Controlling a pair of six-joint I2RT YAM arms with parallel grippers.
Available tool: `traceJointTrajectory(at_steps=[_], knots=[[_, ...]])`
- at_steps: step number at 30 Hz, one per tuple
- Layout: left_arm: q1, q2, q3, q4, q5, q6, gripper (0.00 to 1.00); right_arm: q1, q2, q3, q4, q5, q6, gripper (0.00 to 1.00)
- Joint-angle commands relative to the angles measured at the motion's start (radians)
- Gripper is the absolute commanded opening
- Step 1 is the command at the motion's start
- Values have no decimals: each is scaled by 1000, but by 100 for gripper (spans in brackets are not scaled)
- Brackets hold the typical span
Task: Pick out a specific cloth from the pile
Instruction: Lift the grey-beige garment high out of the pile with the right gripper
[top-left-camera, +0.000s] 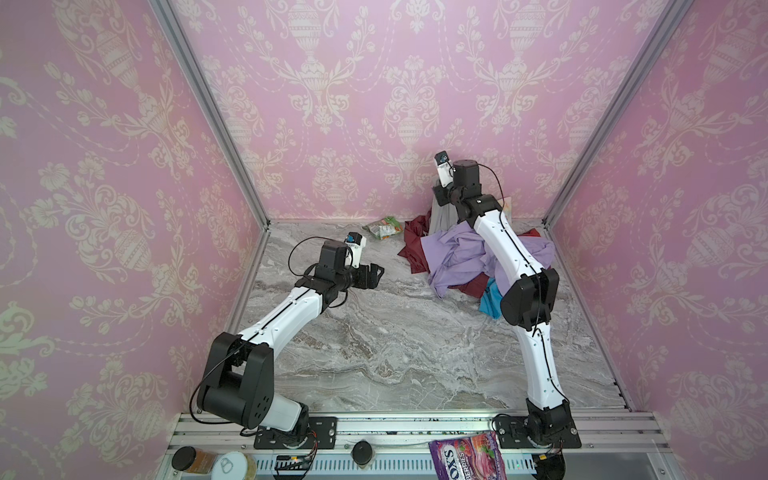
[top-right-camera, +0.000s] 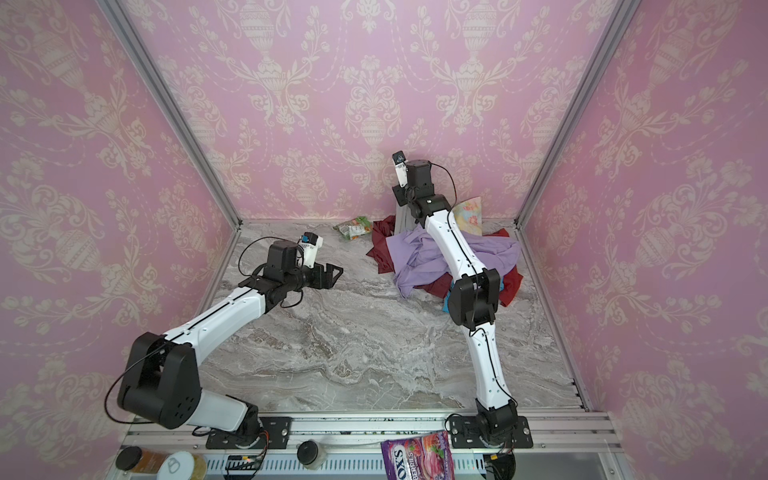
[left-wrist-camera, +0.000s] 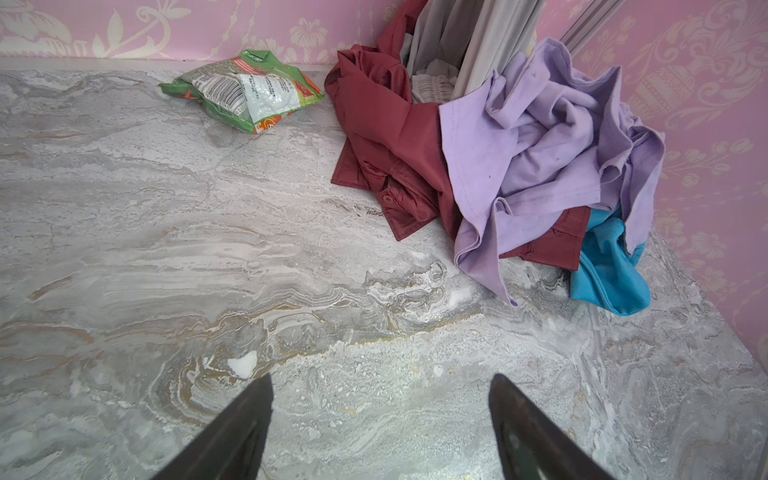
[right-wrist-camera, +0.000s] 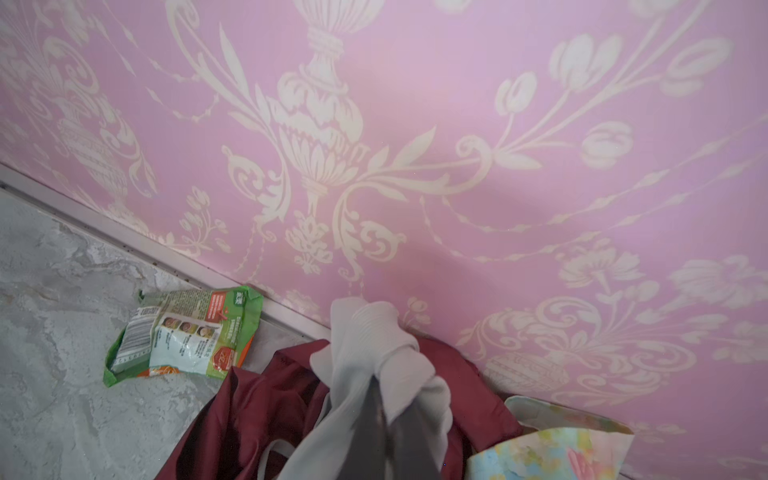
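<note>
Right gripper (right-wrist-camera: 380, 392) pinching cloth (right-wrist-camera: 365, 340).
I see cloth hanging from it down into pile (left-wrist-camera: 540, 137); left gripper (left-wrist-camera: 381, 380) spread wide, well apart.

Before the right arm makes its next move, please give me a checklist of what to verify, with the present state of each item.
1. Right gripper shut on the grey cloth: ok.
2. Held cloth is the plain grey one: ok.
3. Grey cloth clear of the pile: not ok, its lower end lies between the dark red cloth and the lilac cloth.
4. Left gripper open, empty, away from the pile: ok.
5. Nothing else snagged on it: cannot tell.
</note>
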Motion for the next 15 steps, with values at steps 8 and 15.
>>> traceJointTrajectory(at_steps=[8, 15], knots=[[-61, 59, 133, 95, -21, -62, 83, -7, -51, 189, 273, -74, 28, 0], [-132, 226, 329, 183, -64, -34, 84, 1, -139, 225, 331, -160, 231, 0]])
